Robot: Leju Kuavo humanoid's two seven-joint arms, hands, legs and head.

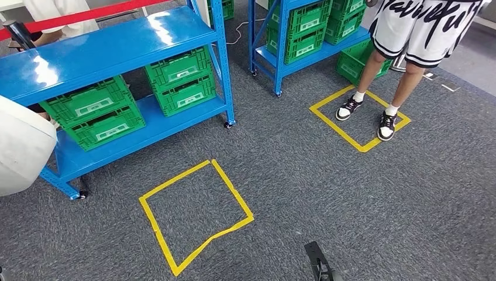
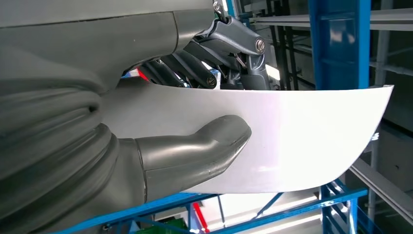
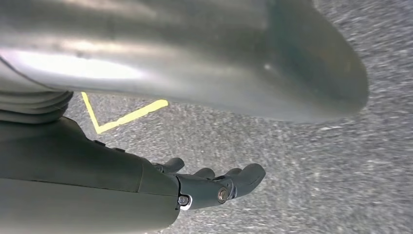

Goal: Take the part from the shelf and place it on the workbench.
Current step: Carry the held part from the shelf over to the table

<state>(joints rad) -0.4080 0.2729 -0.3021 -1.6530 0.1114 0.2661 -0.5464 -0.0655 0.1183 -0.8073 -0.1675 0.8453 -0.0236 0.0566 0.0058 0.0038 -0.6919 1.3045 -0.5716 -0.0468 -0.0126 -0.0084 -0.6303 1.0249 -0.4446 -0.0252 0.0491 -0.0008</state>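
Observation:
The part is a white curved panel [image 2: 302, 141]; in the head view its rounded end [image 1: 20, 146] juts in at the far left, in front of the blue shelf [image 1: 105, 44]. My left hand [image 2: 122, 161] holds it, the thick thumb [image 2: 204, 146] pressed on its near face and the dark fingers [image 2: 234, 44] behind its far face. My right hand [image 3: 146, 190] hangs over the grey carpet with its fingers [image 3: 229, 183] loosely extended and nothing in them.
Green crates [image 1: 93, 111] sit on the shelf's lower level. A second blue shelf [image 1: 281, 52] with green crates stands at the back. One yellow tape square [image 1: 196, 213] marks the carpet ahead. A person [image 1: 403, 58] stands inside another yellow square [image 1: 360, 117].

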